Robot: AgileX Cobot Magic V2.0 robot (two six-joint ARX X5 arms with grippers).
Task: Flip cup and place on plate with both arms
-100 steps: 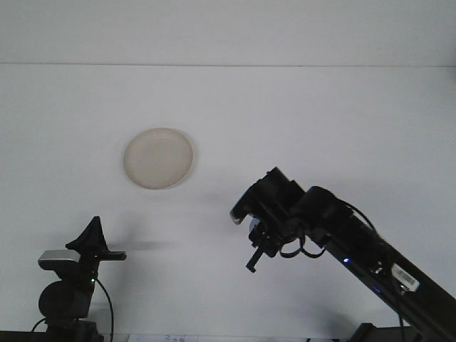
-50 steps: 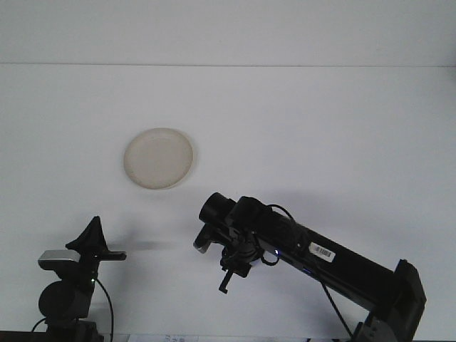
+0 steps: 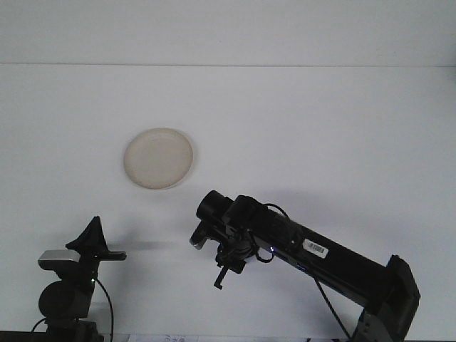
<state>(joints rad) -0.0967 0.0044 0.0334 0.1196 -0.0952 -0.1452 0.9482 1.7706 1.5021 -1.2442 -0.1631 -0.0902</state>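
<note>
The plate [image 3: 158,158] lies flat on the white tabletop [image 3: 320,128], well apart from both arms. Right hand [image 3: 222,274] hangs low; left hand [image 3: 91,239] sits near-left. Grip state: left closed, cannot tell for right.

Plate [image 3: 158,158]: round, shallow, cream/off-white, lying flat & right side up on the white table, left of centre, nothing on it. Sits well apart from both arms. Cup not visible in front view

White table [image 3: 342,128], cream plate [image 3: 158,158]
</note>
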